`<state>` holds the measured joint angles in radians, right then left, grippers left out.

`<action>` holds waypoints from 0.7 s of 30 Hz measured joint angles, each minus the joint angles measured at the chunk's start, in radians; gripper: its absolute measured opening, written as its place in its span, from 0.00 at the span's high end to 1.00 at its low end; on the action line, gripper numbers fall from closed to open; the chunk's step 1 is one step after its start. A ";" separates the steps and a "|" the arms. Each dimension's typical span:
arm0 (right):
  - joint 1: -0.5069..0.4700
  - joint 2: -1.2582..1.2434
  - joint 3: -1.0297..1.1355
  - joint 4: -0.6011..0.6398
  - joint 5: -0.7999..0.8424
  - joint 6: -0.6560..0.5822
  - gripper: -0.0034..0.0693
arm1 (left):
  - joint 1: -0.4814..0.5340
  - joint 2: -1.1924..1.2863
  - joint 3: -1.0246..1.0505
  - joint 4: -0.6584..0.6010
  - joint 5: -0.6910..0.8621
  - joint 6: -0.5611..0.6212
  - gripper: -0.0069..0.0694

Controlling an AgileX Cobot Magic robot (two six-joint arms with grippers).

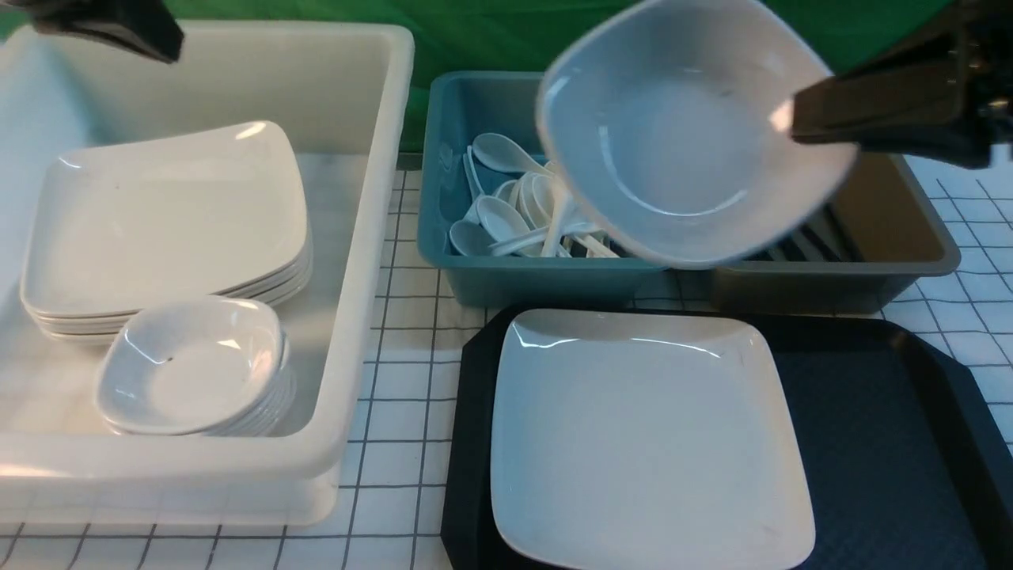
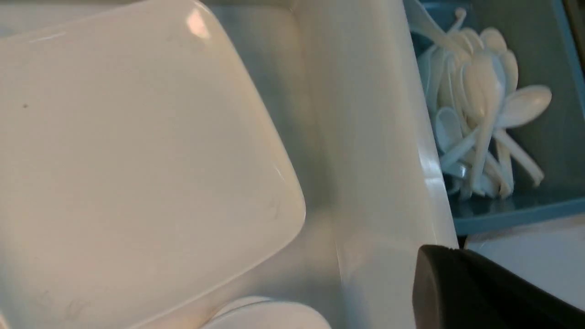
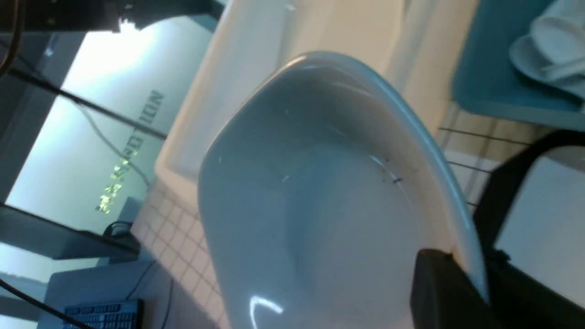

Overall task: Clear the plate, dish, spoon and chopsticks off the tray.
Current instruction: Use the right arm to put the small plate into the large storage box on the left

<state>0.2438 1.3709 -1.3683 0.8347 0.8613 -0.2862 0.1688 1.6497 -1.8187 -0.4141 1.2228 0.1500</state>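
One dish aloft, one plate, one tray. The right gripper is clamped on the dish's rim, holding it tilted above the teal bin of spoons (too tangled to count) and the brown bin. The plate lies on the tray below that gripper, well apart from it. The left gripper, jaws together, hangs over the white tub, above one stack of plates and one stack of dishes.
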 joint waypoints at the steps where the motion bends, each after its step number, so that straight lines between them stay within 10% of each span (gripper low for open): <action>1: 0.026 0.005 0.000 0.001 -0.020 0.000 0.83 | 0.014 -0.001 0.000 -0.007 0.000 0.000 0.91; 9: 0.460 0.302 -0.089 0.007 -0.495 -0.012 0.83 | 0.165 -0.001 0.000 -0.132 0.000 0.007 0.91; 21: 0.592 0.740 -0.469 0.015 -0.604 -0.007 0.83 | 0.168 -0.001 0.000 -0.197 0.000 0.024 0.91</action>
<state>0.8361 2.1106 -1.8370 0.8499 0.2574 -0.2934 0.3372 1.6483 -1.8187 -0.6111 1.2228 0.1738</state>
